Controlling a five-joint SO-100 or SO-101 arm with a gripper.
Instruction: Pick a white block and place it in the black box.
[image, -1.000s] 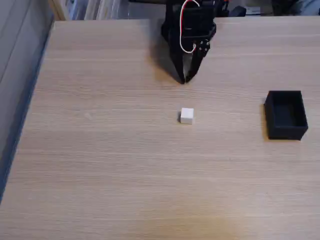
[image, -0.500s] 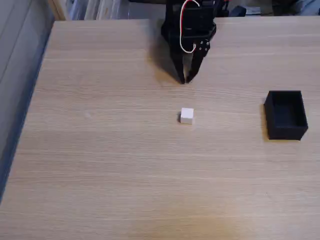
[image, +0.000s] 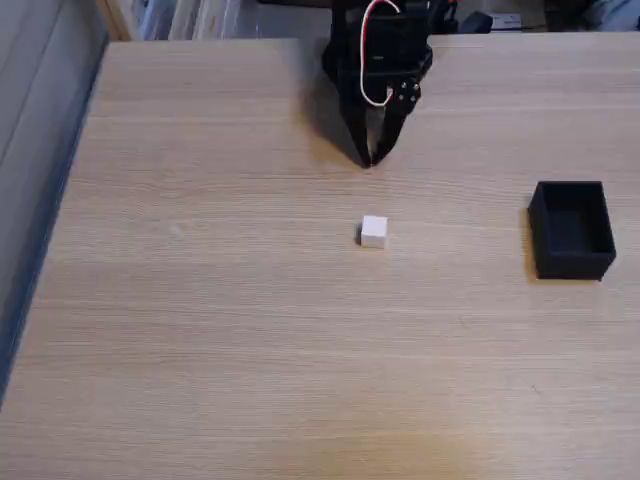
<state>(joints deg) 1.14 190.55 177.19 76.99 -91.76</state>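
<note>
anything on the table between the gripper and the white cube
No. In the fixed view, just bare light wood tabletop separates the black gripper from the small white cube.

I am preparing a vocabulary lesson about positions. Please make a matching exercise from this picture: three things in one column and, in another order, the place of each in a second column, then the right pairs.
Things:
1. white block
2. black box
3. end effector

Places in the fixed view:
A. near the right edge of the table, standing alone
B. near the far edge, tips pointing down at the table
C. about the middle of the table, touching nothing else

Right pairs: 1-C, 2-A, 3-B
</note>
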